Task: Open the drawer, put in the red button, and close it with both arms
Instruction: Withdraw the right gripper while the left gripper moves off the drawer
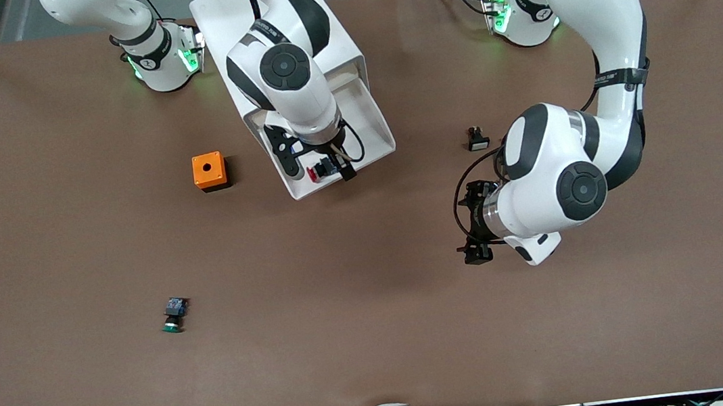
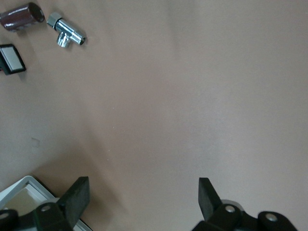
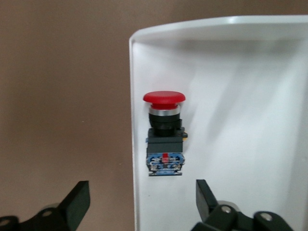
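Now the round-capped red button (image 3: 164, 132) lies in the smooth white drawer (image 3: 240, 96).

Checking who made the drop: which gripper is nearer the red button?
Right. The right gripper hangs open directly over the red button lying in the drawer. The left gripper waits open over bare table, toward the left arm's end.

Pulled out of the white cabinet, open: shallow white drawer (image 1: 375, 134) with low front lip. Inside it, near the front corner, lying on its side: red button (image 3: 164, 133), round red cap, black-and-blue blocky body.
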Controlling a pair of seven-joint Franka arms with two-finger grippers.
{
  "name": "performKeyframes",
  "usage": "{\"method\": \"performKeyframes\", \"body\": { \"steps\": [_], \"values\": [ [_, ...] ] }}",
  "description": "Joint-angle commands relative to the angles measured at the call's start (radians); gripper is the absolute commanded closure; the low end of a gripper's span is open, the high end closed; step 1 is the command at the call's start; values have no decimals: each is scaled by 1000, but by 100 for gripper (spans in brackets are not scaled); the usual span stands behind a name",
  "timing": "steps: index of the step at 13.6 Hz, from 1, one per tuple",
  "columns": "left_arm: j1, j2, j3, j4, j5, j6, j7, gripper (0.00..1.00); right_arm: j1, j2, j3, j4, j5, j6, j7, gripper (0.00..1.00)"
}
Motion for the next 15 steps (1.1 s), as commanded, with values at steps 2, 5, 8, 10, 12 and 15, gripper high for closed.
{"method": "performKeyframes", "body": {
  "steps": [2, 5, 8, 10, 12, 15],
  "values": [
    [3, -27, 1, -15, 48, -13, 44, 1, -79, -57, -1, 16, -33, -16, -177, 0],
    [-5, -27, -4, -18, 62, -13, 252, 1, -176, -96, 0, 77, -36, -89, -356, 0],
    [-14, -19, -7, -18, 60, -19, 373, 1, -304, -108, 5, 149, -29, -204, -533, 0],
    [-23, -10, -10, -19, 59, -19, 459, 1, -380, -145, 3, 142, -30, -226, -703, 0],
    [-29, -8, -46, -26, 60, -19, 667, 1, -502, -186, 2, 143, -29, -297, -954, 0],
    [-75, 13, -53, -29, 63, -8, 797, 1, -624, -221, -1, 145, -23, -379, -1231, 0]
  ]
}}
